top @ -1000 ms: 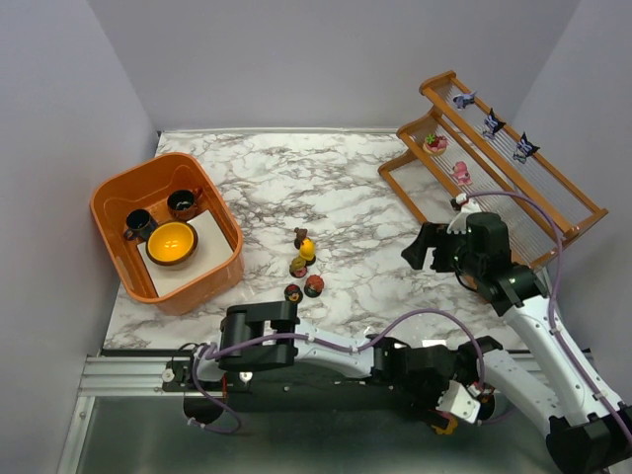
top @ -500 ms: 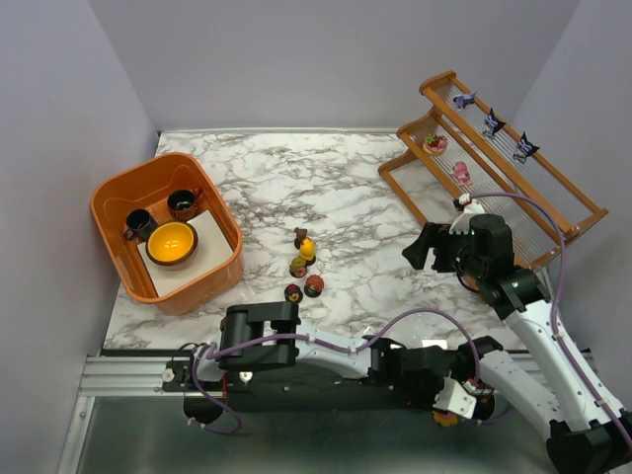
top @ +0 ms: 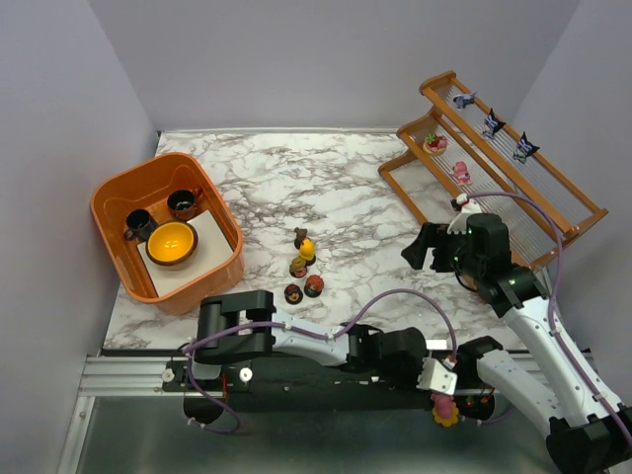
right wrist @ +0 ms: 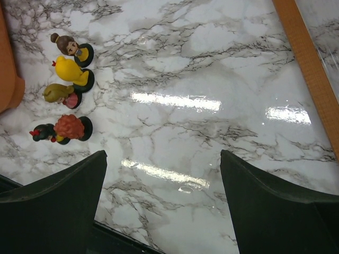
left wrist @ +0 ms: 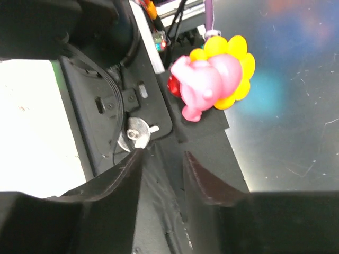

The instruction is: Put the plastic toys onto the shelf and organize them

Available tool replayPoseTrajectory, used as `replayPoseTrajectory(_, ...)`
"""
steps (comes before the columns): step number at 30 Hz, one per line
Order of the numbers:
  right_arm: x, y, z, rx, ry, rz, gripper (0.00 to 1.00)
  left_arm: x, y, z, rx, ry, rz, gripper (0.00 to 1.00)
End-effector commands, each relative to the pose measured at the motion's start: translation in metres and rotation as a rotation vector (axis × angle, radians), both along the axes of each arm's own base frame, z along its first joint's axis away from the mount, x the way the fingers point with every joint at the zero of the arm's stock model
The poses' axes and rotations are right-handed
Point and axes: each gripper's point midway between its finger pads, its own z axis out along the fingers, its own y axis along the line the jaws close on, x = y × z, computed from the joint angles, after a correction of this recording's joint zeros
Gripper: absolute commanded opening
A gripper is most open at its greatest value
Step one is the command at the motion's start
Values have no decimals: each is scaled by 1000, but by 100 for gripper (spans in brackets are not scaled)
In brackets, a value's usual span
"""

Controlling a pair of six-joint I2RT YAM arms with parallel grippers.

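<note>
Left gripper [left wrist: 164, 154] half-closed, empty, just short of pink, yellow-petalled plastic figurine [left wrist: 212, 79]; risk of knocking it away if misaligned.

The table [top: 336, 178] is white marble with grey-black veins. The tub [top: 212, 202] is orange, and inside it are a yellow bowl [top: 172, 243] and dark cups [top: 138, 223]. The shelf [top: 553, 178] has an orange-brown wooden frame and pale rods. Its upper toys [top: 492, 122] are purple-black with white, and its lower toys [top: 460, 173] are pink. The table toys [right wrist: 69, 70] are yellow, brown, olive and red on black bases. The pink toy [left wrist: 212, 79] has yellow petals, and a red patch beside it may belong to it. The cable [top: 405, 292] is purple.
</note>
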Motion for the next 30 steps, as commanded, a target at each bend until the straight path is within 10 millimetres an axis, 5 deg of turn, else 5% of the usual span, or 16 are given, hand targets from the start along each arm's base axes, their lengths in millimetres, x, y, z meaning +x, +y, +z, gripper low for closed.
replayPoseTrajectory(1,2,-5,-1,-17,-14,-15,94,-2,-13,30,-94,2,-5,59)
replayPoseTrajectory(5,3,-4,-1,-18,-15,-10,94,-11,-26,40,-121,-2,-53,78)
replayPoseTrajectory(8,3,-2,0,-10,-15,-2,94,-16,-37,45,-137,5,-81,83)
replayPoseTrajectory(16,5,-1,4,-4,-26,0,94,-36,-52,40,-133,48,-153,83)
replayPoseTrajectory(30,6,5,0,15,-18,19,94,-42,-67,11,-90,58,-167,83)
